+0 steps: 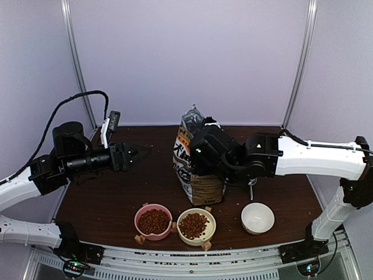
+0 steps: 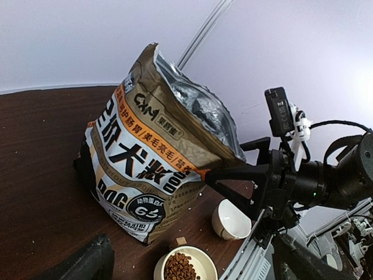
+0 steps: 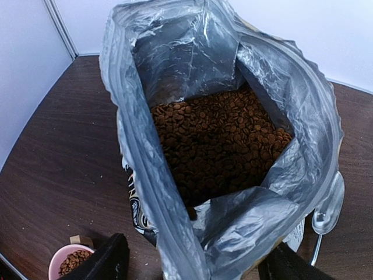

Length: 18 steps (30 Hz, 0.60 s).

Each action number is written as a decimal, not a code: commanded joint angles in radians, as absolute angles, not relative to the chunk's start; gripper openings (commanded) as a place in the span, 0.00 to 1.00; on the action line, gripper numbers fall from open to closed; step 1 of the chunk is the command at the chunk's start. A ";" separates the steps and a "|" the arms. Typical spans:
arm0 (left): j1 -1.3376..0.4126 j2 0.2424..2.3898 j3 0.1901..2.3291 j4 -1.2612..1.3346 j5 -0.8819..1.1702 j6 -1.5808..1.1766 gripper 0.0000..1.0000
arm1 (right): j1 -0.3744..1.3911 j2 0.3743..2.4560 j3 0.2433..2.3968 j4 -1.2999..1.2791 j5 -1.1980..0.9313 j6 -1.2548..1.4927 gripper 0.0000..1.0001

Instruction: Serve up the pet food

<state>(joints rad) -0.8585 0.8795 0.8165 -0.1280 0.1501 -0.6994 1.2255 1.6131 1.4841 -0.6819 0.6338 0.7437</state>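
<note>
Since two of the three bowls already carry pet food (image 1: 153,221), the serving appears part done, with one portion outstanding.

The left gripper (image 1: 140,156) hovers over the table (image 1: 105,198), well left of the bag. Its fingers are spread wide and hold nothing, and it is judged to be standing clear of the work.

The pink bowl (image 1: 153,237) sits at the near edge with a heap of kibble in it. The cream bowl (image 1: 196,242), just beside it on the right, is likewise filled.

The dog food bag (image 1: 187,163) stands upright at mid-table with its top open, presumably so the contents can be reached from above.

The right gripper (image 3: 197,245) is at the side of the bag, at its rim, fingers wide apart and gripping nothing. The white bowl (image 1: 257,219), right of the bag, is empty. The metal scoop (image 3: 327,204) lies on the table just beside the bag, untouched.

Only the overhead view shows all three bowls in a row and both arms, but the right wrist hides the bag's interior there. Only the right wrist view shows the main stock of pet food, deep inside the foil lining, and shows the scoop plainly. The left wrist view adds the bag's printed face and a right fingertip at the bag's rim; whether it touches the rim cannot be told.
</note>
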 commanded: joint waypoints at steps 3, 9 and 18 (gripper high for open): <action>-0.861 0.855 0.791 -0.094 0.120 -0.712 0.98 | 1.217 1.590 1.450 -0.628 0.720 0.752 0.62; -0.859 0.866 0.807 -0.106 0.111 -0.699 0.98 | 1.167 1.561 1.526 -0.602 0.722 0.610 0.00; -0.835 0.894 0.871 -0.147 0.118 -0.648 0.98 | 1.060 1.332 1.543 -0.481 0.334 0.261 0.00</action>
